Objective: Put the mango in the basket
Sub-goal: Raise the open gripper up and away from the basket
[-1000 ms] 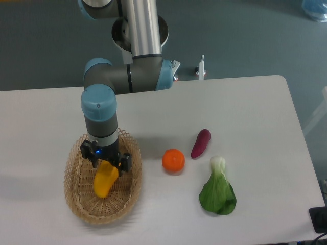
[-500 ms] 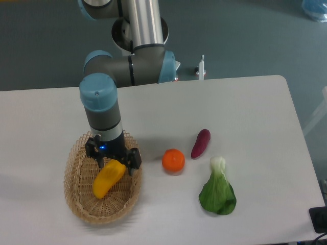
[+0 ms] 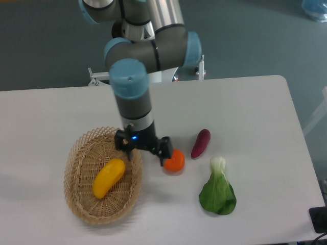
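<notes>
The yellow-orange mango [image 3: 108, 177] lies on its side inside the oval wicker basket [image 3: 82, 204] at the front left of the table. My gripper [image 3: 145, 154] is open and empty. It hangs above the basket's right rim, between the basket and the round orange [image 3: 176, 162], and partly covers the orange's left side.
A purple-red tuber [image 3: 201, 143] lies right of the orange. A green leafy vegetable [image 3: 218, 190] with a white stalk lies at the front right. The arm's base stands at the table's back edge. A dark object [image 3: 319, 219] sits at the front right corner.
My gripper has let go of the mango, which now lies in the basket. The gripper has risen and moved right, from over the basket to beside the orange.
</notes>
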You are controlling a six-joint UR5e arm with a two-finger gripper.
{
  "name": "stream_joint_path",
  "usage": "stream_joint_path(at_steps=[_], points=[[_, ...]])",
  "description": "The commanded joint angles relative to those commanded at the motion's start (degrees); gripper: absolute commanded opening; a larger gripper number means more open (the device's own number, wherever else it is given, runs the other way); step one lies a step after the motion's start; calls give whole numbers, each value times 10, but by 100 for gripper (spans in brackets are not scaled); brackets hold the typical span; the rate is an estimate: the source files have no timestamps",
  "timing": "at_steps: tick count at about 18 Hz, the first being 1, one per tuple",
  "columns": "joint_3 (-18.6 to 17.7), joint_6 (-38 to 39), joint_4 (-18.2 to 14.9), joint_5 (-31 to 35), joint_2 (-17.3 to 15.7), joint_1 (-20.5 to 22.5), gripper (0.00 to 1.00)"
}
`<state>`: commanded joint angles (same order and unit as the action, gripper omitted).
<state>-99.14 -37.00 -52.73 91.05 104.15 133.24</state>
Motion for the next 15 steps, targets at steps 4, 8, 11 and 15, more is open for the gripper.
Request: stream_joint_path(at_steps=[4, 8, 11, 15], points=[[2, -11, -8, 1, -4, 12, 100], [9, -57, -57, 0, -26, 32, 100], [20, -76, -89, 0, -28, 33, 100], [27, -77, -99, 0, -29, 33, 100]])
